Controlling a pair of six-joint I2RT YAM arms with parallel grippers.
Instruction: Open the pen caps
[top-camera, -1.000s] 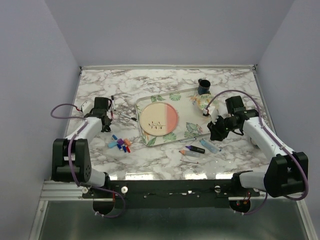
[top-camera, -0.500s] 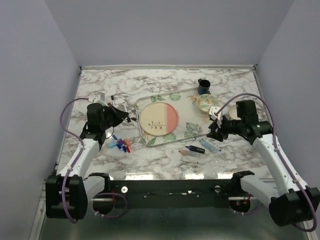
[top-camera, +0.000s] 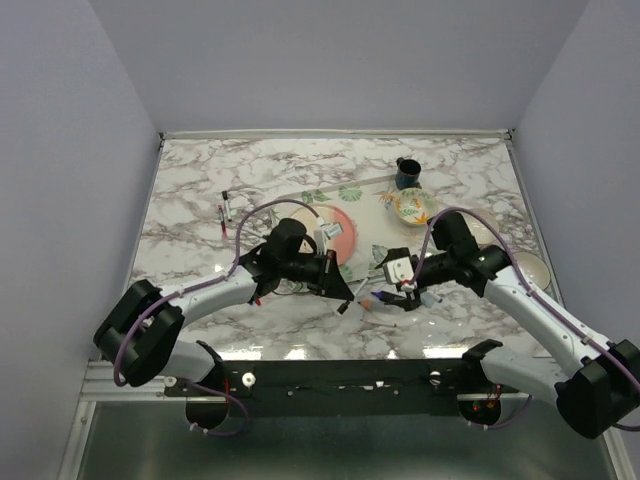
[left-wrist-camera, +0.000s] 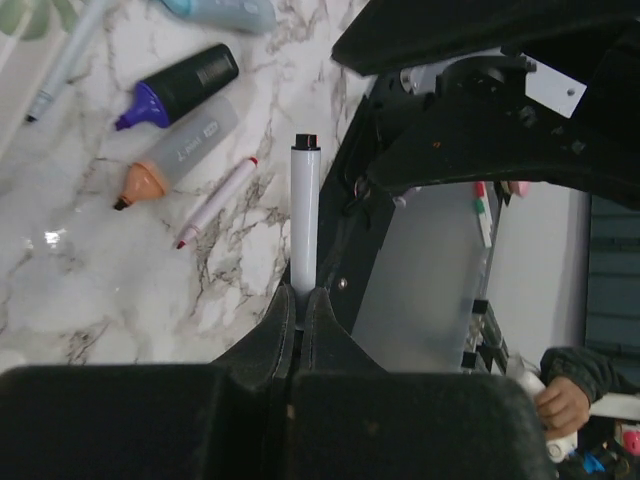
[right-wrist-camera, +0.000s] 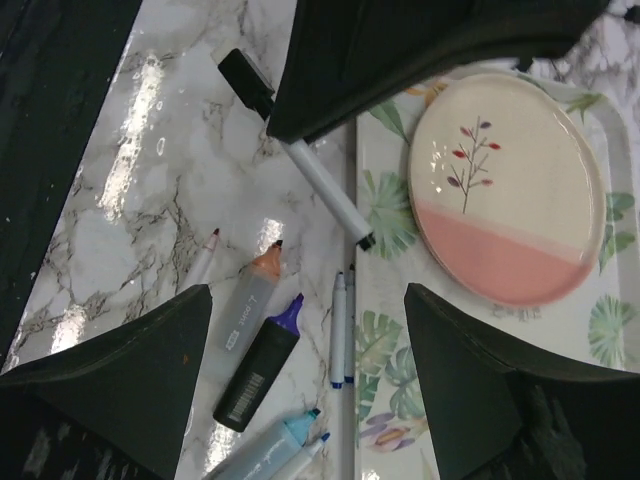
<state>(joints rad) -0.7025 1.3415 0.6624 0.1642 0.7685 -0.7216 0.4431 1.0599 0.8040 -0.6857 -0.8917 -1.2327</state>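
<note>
**Pen gripped left, right tool wide**

On the counter (top-camera: 200, 200), a tray (right-wrist-camera: 385, 215) with a plate (right-wrist-camera: 500, 190) is seen. The right tool (right-wrist-camera: 305, 300) is spread wide, nothing gripped. The left tool (left-wrist-camera: 300, 300) is clenched on a white pen (left-wrist-camera: 304, 215), black end out, above uncapped highlighters (left-wrist-camera: 180, 155) on the counter.

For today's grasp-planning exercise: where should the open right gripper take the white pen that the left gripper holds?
By its black end, probably: the white pen juts straight out of the shut left gripper, leaving that end free. Bring the right gripper in end-on, jaws either side.
</note>
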